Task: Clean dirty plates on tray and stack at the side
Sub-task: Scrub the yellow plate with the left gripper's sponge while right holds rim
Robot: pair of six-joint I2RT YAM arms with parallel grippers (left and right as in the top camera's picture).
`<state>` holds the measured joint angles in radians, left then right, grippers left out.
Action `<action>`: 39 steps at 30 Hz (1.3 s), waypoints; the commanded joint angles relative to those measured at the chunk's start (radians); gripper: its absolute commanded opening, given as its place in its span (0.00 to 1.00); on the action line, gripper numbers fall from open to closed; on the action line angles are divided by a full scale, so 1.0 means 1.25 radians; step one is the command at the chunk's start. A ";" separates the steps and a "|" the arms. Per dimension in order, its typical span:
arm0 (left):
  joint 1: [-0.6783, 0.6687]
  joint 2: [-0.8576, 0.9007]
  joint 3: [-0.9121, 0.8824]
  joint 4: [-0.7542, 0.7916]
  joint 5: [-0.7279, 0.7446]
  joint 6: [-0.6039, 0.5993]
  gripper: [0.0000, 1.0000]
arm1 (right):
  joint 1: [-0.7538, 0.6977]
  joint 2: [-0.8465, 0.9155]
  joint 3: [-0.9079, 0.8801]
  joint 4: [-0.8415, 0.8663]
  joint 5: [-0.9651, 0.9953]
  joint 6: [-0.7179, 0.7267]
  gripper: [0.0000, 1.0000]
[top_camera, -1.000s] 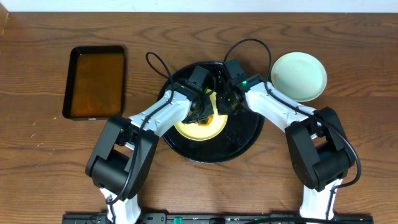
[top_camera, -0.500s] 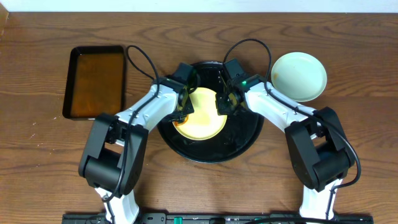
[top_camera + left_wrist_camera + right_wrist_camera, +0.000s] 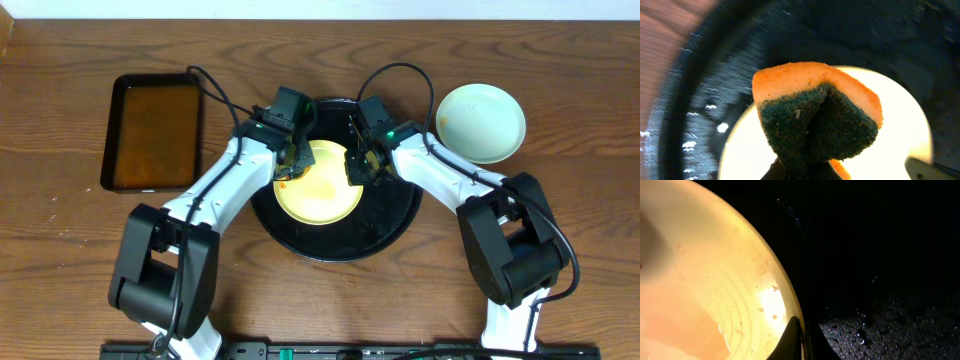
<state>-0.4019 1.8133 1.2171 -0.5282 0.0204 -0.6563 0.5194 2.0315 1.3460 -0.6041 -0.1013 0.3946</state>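
Note:
A pale yellow plate [image 3: 318, 183] lies on the round black tray [image 3: 385, 232]. My left gripper [image 3: 287, 163] is shut on an orange and dark green sponge [image 3: 815, 120] at the plate's left rim; the plate [image 3: 895, 125] shows under the sponge. My right gripper [image 3: 356, 165] is shut on the plate's right rim [image 3: 790, 315], one finger each side of the edge. The plate's surface [image 3: 705, 290] is wet with faint orange film. A pale mint-blue plate [image 3: 481, 122] sits on the table to the right of the tray.
A rectangular black tray of brown liquid [image 3: 153, 131] stands at the left. The tray's wet floor [image 3: 880, 325] lies right of my right fingers. Wooden table [image 3: 80, 250] surrounds everything.
My left arm has swung left and up, dragging the sponge from the plate's middle to its left rim. The orange smear has gone from the plate's middle. The right gripper has stayed on the rim.

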 commanded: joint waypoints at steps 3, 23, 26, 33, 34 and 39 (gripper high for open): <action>-0.046 0.060 -0.020 0.051 0.057 -0.045 0.08 | -0.001 0.028 -0.016 -0.007 0.042 0.007 0.01; 0.031 0.149 -0.020 0.047 -0.054 -0.023 0.08 | -0.001 0.028 -0.016 -0.010 0.042 0.007 0.01; 0.051 0.149 -0.020 0.045 -0.077 -0.023 0.08 | -0.001 0.028 -0.016 -0.011 0.042 0.007 0.01; 0.097 0.137 -0.012 0.003 -0.131 0.024 0.08 | -0.001 0.028 -0.016 -0.016 0.042 0.007 0.01; 0.101 0.130 -0.007 -0.006 -0.132 0.034 0.08 | -0.001 0.028 -0.016 -0.015 0.042 0.007 0.01; 0.104 0.063 0.006 -0.026 -0.131 0.046 0.08 | -0.001 0.028 -0.016 -0.014 0.042 0.007 0.01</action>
<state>-0.3271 1.9343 1.2312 -0.5426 0.0223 -0.6250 0.5224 2.0319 1.3460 -0.6033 -0.1081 0.3946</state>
